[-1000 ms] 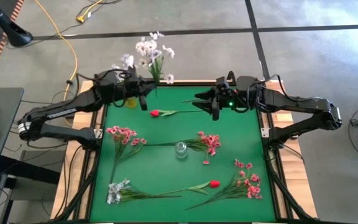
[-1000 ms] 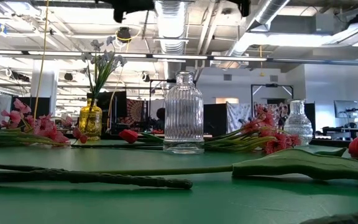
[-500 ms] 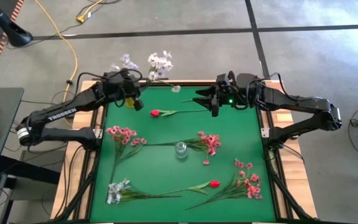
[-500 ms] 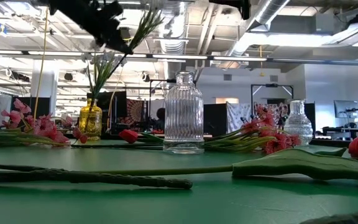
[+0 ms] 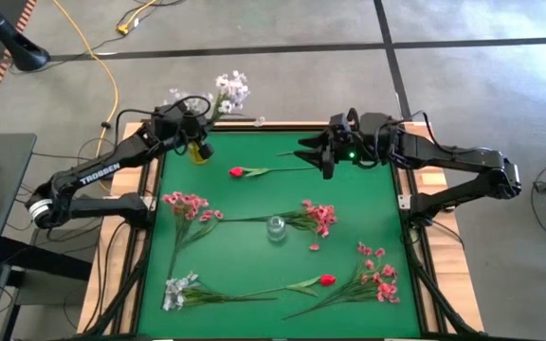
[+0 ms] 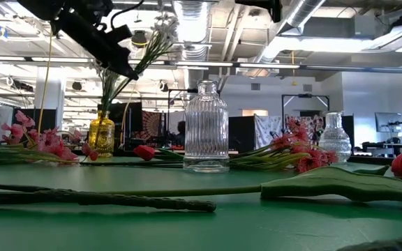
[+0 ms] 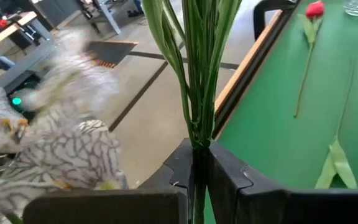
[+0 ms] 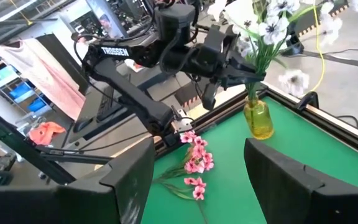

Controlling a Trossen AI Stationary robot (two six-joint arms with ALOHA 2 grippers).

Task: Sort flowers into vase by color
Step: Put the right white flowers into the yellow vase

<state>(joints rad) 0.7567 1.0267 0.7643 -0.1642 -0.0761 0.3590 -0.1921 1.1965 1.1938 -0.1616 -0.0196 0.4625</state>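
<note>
My left gripper (image 5: 200,140) is above the yellow vase (image 5: 197,152) at the table's far left corner, shut on a whitish-lavender flower (image 5: 231,87) with green stems. In the low view this gripper (image 6: 127,67) sits over the vase (image 6: 102,135), and green stems (image 6: 110,90) rise from the vase's neck. Whether the held stems' lower end is in the neck, I cannot tell. My right gripper (image 5: 317,157) hangs open over the far middle of the table, near a red bud's stem (image 5: 273,170). In the right wrist view its fingers (image 8: 129,180) stand wide apart. My left gripper pinches the bundle of green stems (image 7: 197,134) between its two fingers, which lie across them. It comes slanting down from the table's left. The flower is tilted, with its blooms (image 6: 163,24) up beyond the fingers.
On the green mat lie a red bud (image 5: 238,172), three pink sprays (image 5: 186,203) (image 5: 320,217) (image 5: 379,277), a second red bud (image 5: 326,280) and a whitish cluster (image 5: 178,290). A clear ribbed vase (image 5: 276,227) stands mid-table, and another clear vase (image 6: 333,139) stands farther back.
My left gripper has come down and moved toward the table's left, over the yellow vase, still shut on the whitish-lavender flower. The flower has come down with it and tipped, its blooms now nearer the far left corner. My right arm has kept still.
</note>
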